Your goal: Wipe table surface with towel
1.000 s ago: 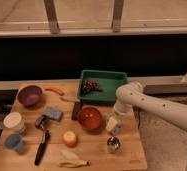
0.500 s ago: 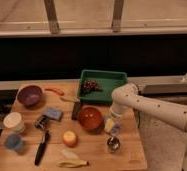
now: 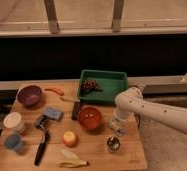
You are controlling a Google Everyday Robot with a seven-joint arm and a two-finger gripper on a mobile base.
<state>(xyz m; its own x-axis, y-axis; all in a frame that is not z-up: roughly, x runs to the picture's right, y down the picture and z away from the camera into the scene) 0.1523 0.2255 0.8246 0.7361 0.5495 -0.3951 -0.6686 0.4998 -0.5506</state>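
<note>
My gripper [image 3: 118, 122] hangs from the white arm [image 3: 152, 111] that reaches in from the right. It is low over the wooden table [image 3: 94, 152], just right of the red bowl [image 3: 89, 117] and above the small metal cup [image 3: 113, 144]. A pale bundle at the gripper's tip may be the towel, but I cannot tell it from the gripper. A folded blue cloth or sponge [image 3: 53, 114] lies at the table's left middle, far from the gripper.
A green tray [image 3: 112, 90] with grapes [image 3: 90, 86] stands at the back. Also on the table are a purple bowl [image 3: 29, 95], carrot [image 3: 54, 91], orange fruit [image 3: 69, 138], banana [image 3: 72, 160], black-handled tool [image 3: 41, 147], and white [image 3: 13, 121] and blue [image 3: 13, 142] cups at the left edge.
The arm's end has shifted slightly right, away from the red bowl, staying low over the table. The objects on the table have not moved.
</note>
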